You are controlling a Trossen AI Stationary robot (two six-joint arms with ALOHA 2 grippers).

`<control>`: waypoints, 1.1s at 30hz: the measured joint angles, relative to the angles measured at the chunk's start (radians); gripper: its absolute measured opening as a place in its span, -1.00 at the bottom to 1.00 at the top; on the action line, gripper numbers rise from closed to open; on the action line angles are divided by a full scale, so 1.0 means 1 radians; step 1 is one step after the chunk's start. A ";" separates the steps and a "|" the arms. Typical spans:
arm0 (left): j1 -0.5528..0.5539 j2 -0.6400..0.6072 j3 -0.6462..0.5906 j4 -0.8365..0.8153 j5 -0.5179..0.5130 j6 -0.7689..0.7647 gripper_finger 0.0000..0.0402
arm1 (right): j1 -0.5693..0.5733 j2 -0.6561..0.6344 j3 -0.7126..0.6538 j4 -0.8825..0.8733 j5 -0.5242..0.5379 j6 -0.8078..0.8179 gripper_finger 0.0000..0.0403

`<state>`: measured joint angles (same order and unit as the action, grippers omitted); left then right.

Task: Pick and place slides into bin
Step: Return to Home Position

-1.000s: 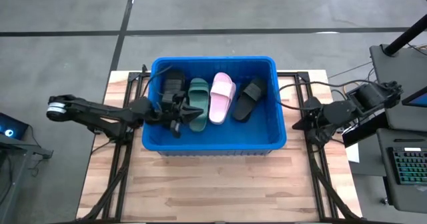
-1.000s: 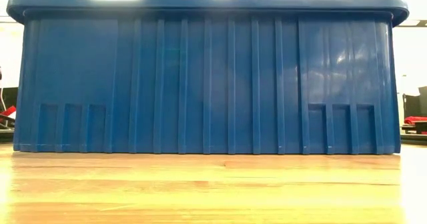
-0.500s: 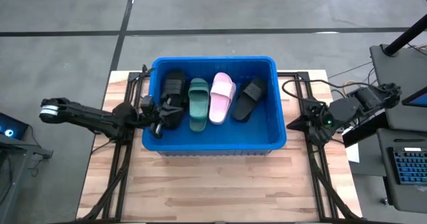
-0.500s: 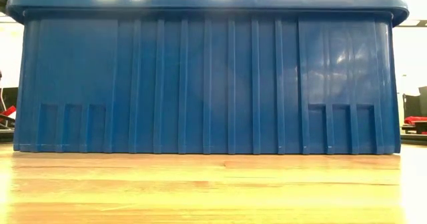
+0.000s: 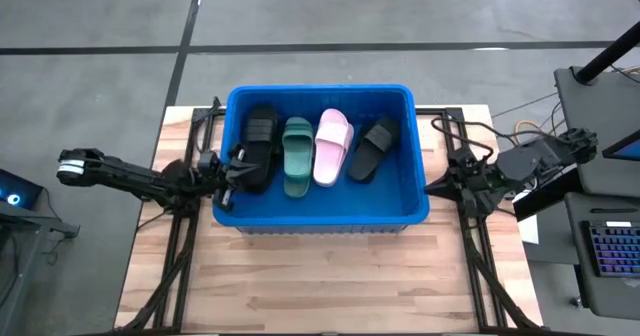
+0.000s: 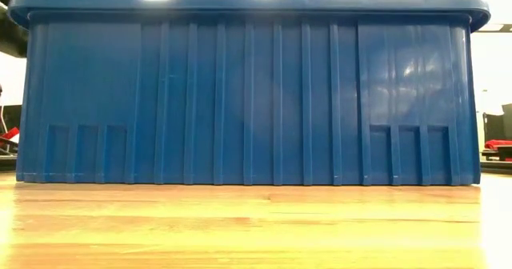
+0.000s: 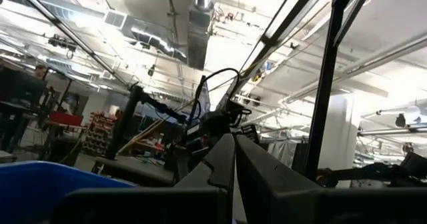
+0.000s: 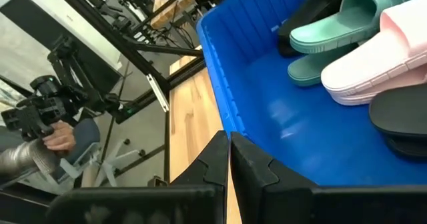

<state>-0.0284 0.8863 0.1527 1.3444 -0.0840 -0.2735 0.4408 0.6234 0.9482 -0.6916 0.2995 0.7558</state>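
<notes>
All black, green and pink rubber slide sandals lie in the blue ribbed plastic bin — left gripper just backed to its rim, right gripper outside, both with fingers closed and empty, so the job looks done.

From table height the bin hides every slide
</notes>
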 joint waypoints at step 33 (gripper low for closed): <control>0.002 -0.274 -0.146 -0.080 -0.058 0.020 -1.00 | -0.289 -0.026 -0.163 0.377 -0.126 -0.304 -0.96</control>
<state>-0.0265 0.6118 0.0071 1.2640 -0.1421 -0.2535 0.1518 0.5972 0.7855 -0.3151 0.1739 0.4519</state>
